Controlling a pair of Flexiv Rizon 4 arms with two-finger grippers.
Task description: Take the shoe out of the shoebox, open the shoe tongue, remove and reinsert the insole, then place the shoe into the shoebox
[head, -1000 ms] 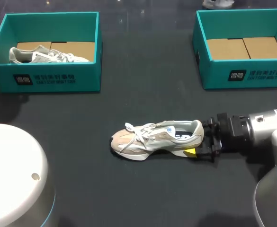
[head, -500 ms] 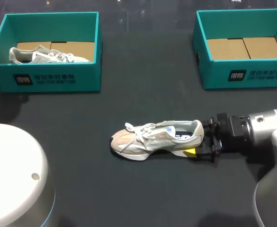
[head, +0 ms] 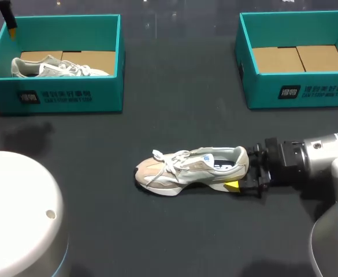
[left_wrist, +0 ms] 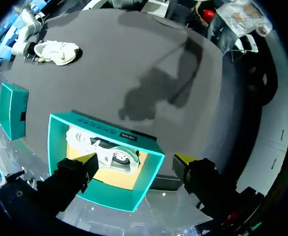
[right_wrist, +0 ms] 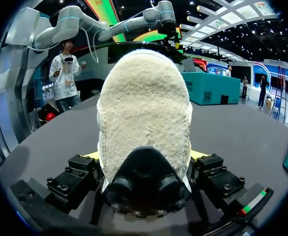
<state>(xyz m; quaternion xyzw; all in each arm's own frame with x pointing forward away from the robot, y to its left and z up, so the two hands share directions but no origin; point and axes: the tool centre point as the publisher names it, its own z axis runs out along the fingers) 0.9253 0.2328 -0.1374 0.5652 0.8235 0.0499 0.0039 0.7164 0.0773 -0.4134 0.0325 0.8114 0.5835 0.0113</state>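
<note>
Head view: beige-and-white laced sneaker (head: 186,168) sat mid-table, toe at nine o'clock, heel at three, right gripper (head: 241,170) clamped on it, likely steadying it for tongue work. Teal cardboard shoebox (head: 261,95) waited at one o'clock. Left wrist view: left gripper (left_wrist: 136,158) hung spread above second teal shoebox (left_wrist: 84,125). Right wrist view: nubby cream heel (right_wrist: 144,113) filled the pincer.

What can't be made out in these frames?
- Toe end of the insole of the beige-and-white lace-up sneaker: head view, covered by the upper; right wrist view, its heel blocks it.
- Left tool: head view, cut off at the corner, one yellow tip showing.
- Second pale sneaker: head view, lower side behind teal cardboard shoebox wall.
</note>
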